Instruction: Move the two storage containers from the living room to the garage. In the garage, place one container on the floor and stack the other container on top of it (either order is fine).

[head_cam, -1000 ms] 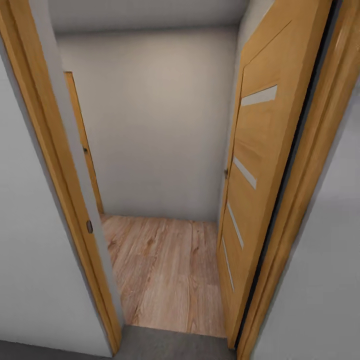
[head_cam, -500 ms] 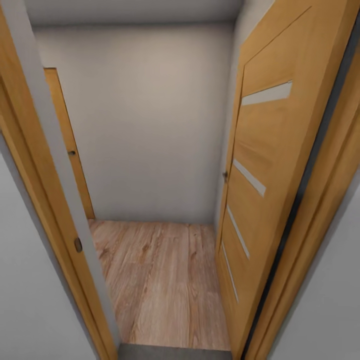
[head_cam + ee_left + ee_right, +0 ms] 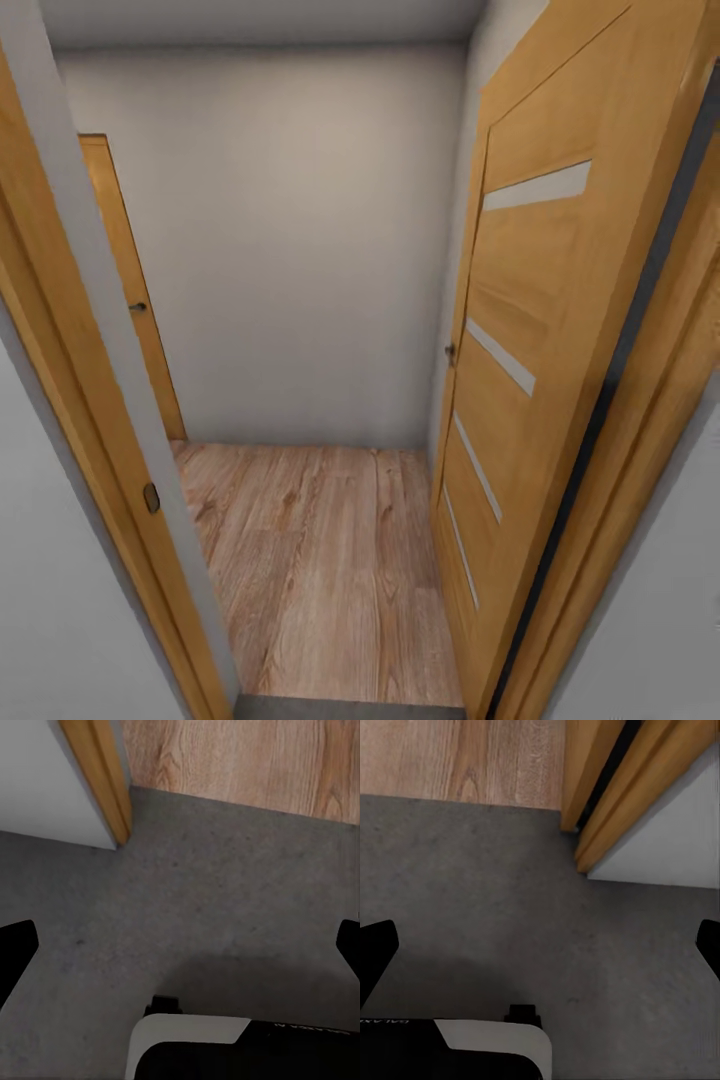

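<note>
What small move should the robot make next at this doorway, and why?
Probably roll straight ahead through the opening. The tan wooden door with pale slots stands swung open, the light wood plank floor beyond looks free, and both grippers, left and right, hang open over dark grey concrete floor, carrying nothing.

dark grey concrete floor (image 3: 187,907) meets light wood plank flooring (image 3: 330,560) at the doorway threshold, low in the frame; both bare.
</note>
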You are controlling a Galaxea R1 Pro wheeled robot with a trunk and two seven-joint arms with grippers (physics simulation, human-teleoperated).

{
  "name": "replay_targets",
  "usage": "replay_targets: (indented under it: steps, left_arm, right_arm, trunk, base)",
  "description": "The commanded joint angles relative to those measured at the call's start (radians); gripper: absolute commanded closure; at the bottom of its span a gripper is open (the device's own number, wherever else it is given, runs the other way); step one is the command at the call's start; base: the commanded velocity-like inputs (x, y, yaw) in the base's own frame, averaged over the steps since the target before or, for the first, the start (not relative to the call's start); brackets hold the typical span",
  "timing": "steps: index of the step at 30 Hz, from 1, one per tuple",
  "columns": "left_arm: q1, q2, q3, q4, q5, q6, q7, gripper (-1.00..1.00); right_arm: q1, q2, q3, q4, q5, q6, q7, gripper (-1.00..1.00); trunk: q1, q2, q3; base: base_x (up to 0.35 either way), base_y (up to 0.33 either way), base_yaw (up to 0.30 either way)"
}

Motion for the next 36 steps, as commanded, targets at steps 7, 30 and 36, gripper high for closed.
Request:
replay_targets:
  steps: [7, 30, 36]
  left_arm:
    - [-0.001, 0.0, 0.003, 0.004, 0.009, -0.005, -0.007, -1.0]
    - [-0.001, 0.0, 0.003, 0.004, 0.009, -0.005, -0.007, -1.0]
    - [-0.001, 0.0, 0.003, 0.004, 0.009, -0.005, -0.007, -1.0]
  right_arm:
    - [-0.002, 0.0, 0.004, 0.004, 0.0, -0.006, -0.001, -1.0]
    - [-0.002, 0.0, 0.004, 0.004, 0.0, -0.006, -0.001, -1.0]
    - [-0.002, 0.0, 0.003, 0.004, 0.001, -0.007, -0.001, -1.0]
  trunk:
    - [0.0, -0.001, 0.0]
    - [0.0, -0.001, -0.014]
    - [0.0, -0.001, -0.015]
  base:
    - [0.0, 0.0, -0.242]
    - [0.0, 0.0, -0.03]
    - [0.0, 0.0, 0.0]
